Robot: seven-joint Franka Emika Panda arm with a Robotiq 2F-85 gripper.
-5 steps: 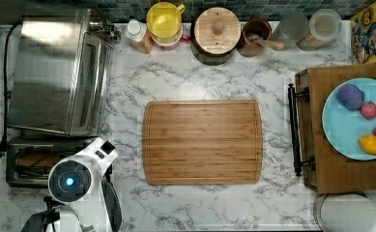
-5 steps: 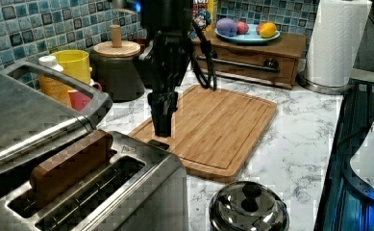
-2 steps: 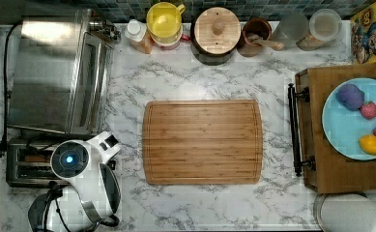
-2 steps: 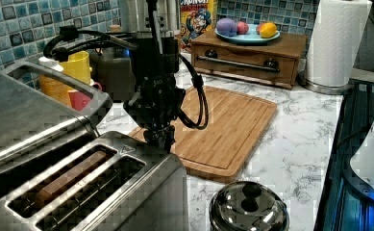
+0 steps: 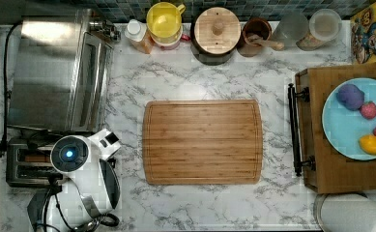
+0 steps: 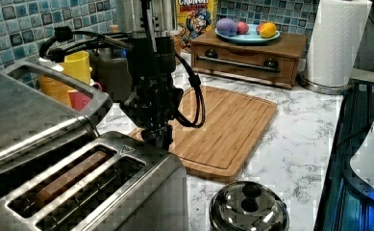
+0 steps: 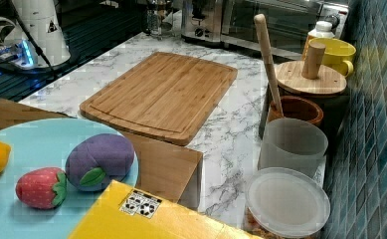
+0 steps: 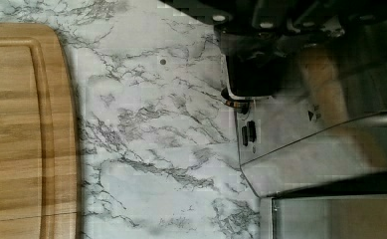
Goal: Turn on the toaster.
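In the left view the tool (image 6: 156,137) presses down at the toaster (image 6: 93,192) far end; finger state cannot be told

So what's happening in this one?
A single robot arm is working at the small brushed-steel pop-up toaster beside the large steel toaster oven on a marble counter. Its gripper is down at the toaster's end facing the bamboo cutting board, where the lever would be. A brown slice sits low in one slot, so the lever looks pressed or nearly so.
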